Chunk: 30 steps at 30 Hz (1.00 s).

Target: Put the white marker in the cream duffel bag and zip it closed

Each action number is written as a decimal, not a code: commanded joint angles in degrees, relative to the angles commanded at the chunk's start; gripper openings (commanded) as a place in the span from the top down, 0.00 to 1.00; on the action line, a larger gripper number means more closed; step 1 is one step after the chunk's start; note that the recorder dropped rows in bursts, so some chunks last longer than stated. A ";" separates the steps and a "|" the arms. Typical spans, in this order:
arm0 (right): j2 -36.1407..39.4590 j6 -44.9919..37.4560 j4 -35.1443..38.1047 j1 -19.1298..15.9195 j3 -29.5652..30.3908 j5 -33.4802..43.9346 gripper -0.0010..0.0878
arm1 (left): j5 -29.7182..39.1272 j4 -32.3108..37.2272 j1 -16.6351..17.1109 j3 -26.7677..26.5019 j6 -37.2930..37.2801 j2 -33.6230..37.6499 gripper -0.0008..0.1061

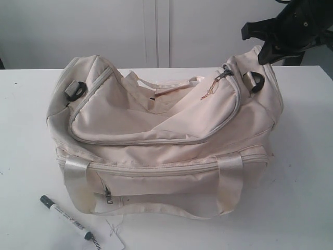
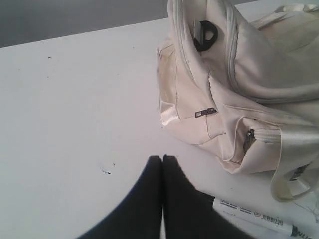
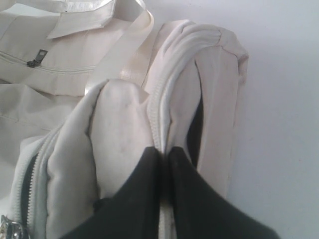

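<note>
Marker [image 1: 66,217] lies flat on the table [image 1: 26,130], outside the bag [image 1: 156,130] and near its front left corner in the exterior view. One dark end of the marker lies just beside a paper tag [image 1: 112,237]. The bag stands at mid-table with its front pocket toward the camera. A black ring [image 1: 76,91] shows at its left end, and a gold chain pull [image 1: 210,89] hangs near its right end.

In the left wrist view we find the marker [image 2: 254,216] close beside the left tool [image 2: 162,158]. The jaws of that tool are pressed together with nothing between them, over bare table, and the bag [image 2: 249,74] lies beyond.

The right tool [image 1: 269,56] hangs over the bag's right end. In its wrist view we see the right tool [image 3: 163,149] with jaws narrow, almost together, and its tips against the zipper seam of the bunched bag [image 3: 119,129]. A fold of fabric appears to be pinched.
</note>
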 joint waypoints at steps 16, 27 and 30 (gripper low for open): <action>0.00 0.00 0.00 0.00 0.00 0.00 0.99 | 7.61 -16.23 0.00 -15.73 20.69 23.17 0.99; 0.00 0.00 0.00 0.00 0.00 0.00 0.99 | 8.14 -42.10 0.00 -23.60 44.15 40.15 0.99; 0.00 0.00 0.00 0.00 0.00 0.00 0.99 | 8.03 -49.34 0.00 -25.12 50.11 43.86 0.99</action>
